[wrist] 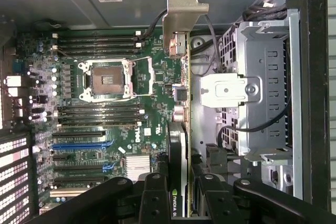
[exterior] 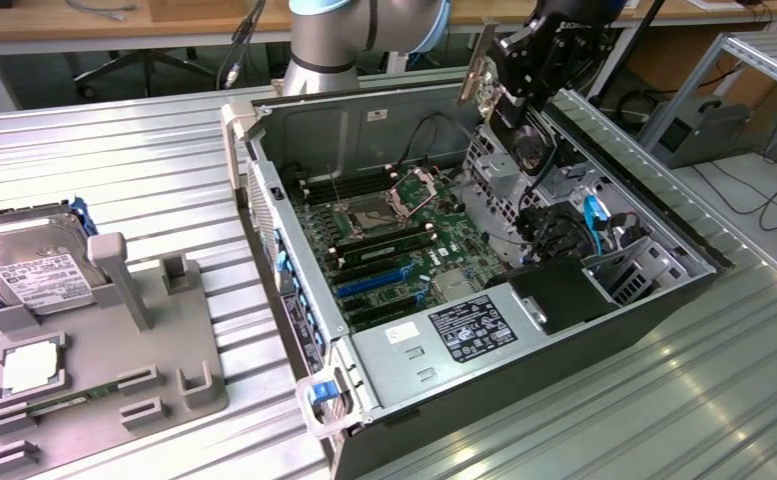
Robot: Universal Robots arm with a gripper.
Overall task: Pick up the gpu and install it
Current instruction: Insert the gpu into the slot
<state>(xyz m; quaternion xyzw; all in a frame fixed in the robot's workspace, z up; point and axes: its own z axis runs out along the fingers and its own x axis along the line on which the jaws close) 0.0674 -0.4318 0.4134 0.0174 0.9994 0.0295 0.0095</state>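
The gpu (exterior: pixel 522 140) hangs above the far side of the open computer case (exterior: pixel 402 370), over its drive bays, with my gripper (exterior: pixel 535 80) shut on it. In the wrist view the gpu (wrist: pixel 181 145) shows edge-on, its silver bracket (wrist: pixel 181 14) at the end away from my fingers (wrist: pixel 152 198), and my gripper (wrist: pixel 181 203) clamps the card's near end. The card is above the edge of the motherboard (wrist: pixel 105 103), beside the drive cage (wrist: pixel 262 87). The blue expansion slot (wrist: pixel 79 144) lies off to one side of the card, on the motherboard (exterior: pixel 388 250).
A grey fixture tray (exterior: pixel 161 350) at the exterior view's left carries a silver hard drive (exterior: pixel 35 270), a processor (exterior: pixel 28 365) and a green memory stick (exterior: pixel 81 395). Black cables (wrist: pixel 252 124) cross the drive cage. The case stands on a ribbed metal table (exterior: pixel 121 170).
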